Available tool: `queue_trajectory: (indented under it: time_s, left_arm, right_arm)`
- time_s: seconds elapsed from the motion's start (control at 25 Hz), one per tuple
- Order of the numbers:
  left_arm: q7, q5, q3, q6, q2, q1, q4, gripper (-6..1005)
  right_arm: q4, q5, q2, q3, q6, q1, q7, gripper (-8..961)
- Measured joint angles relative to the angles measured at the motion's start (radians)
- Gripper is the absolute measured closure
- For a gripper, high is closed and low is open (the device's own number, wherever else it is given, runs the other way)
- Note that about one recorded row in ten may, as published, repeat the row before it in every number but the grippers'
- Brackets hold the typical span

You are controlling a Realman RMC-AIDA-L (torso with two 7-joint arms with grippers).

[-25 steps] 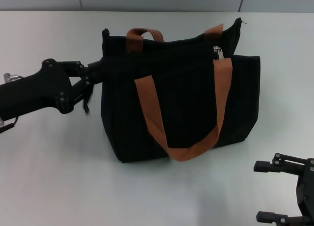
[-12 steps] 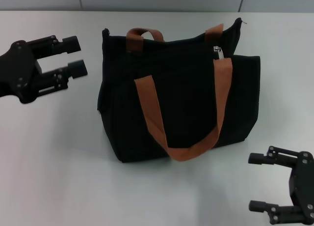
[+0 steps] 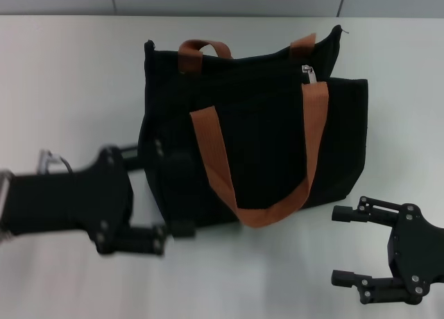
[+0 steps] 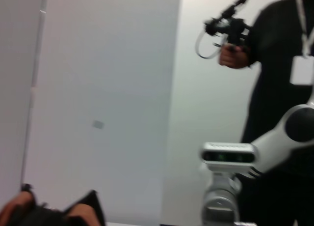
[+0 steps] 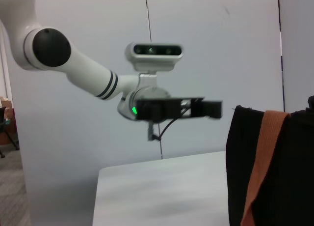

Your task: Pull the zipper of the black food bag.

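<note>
Bag: black food bag (image 3: 257,139) stands upright mid-desk toward the far edge, brown handles (image 3: 258,211) draped down its front
Zipper: silver pull (image 3: 307,72) sits near the bag's right top end; whether the teeth are closed cannot be told
Left gripper (image 3: 149,197): fingers spread open, holding nothing, at the bag's lower left corner
Right gripper (image 3: 347,246): open and empty, near the desk's front right corner
Risk: the soft bag could slide or tip if the pull is tugged while nothing braces the fabric
</note>
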Motion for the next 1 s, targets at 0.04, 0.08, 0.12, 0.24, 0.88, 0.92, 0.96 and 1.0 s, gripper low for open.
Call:
queue_trajectory:
  time_s: [0.04, 0.08, 0.12, 0.24, 0.88, 0.92, 0.96, 1.0]
  left_arm:
    - [0.046, 0.0, 0.039, -0.002, -0.01, 0.016, -0.008, 173]
    - [0.074, 0.002, 0.053, -0.004, -0.013, 0.025, -0.022, 173]
    - [0.095, 0.01, 0.056, -0.006, -0.016, 0.031, -0.043, 173]
    - [0.124, 0.022, 0.058, -0.009, -0.018, 0.035, -0.07, 173]
    - [0.272, 0.173, 0.061, -0.159, -0.027, 0.029, -0.219, 173]
    - [0.272, 0.173, 0.061, -0.159, -0.027, 0.026, -0.219, 173]
    - [0.272, 0.173, 0.061, -0.159, -0.027, 0.026, -0.219, 173]
    - [0.271, 0.173, 0.061, -0.16, -0.027, 0.024, -0.22, 173]
  right_arm:
    - [0.0, 0.0, 0.0, 0.0, 0.0, 0.0, 0.0, 136]
    - [0.001, -0.001, 0.003, -0.003, 0.009, 0.001, 0.0, 136]
    - [0.001, -0.001, 0.003, -0.003, 0.009, 0.001, 0.0, 135]
    - [0.008, -0.004, 0.006, -0.01, 0.021, 0.003, 0.0, 135]
    - [0.078, -0.047, 0.007, -0.049, 0.092, 0.031, -0.013, 135]
    - [0.078, -0.047, 0.008, -0.049, 0.093, 0.031, -0.013, 135]
    - [0.078, -0.047, 0.008, -0.049, 0.093, 0.031, -0.013, 135]
    - [0.078, -0.047, 0.008, -0.05, 0.094, 0.033, -0.013, 135]
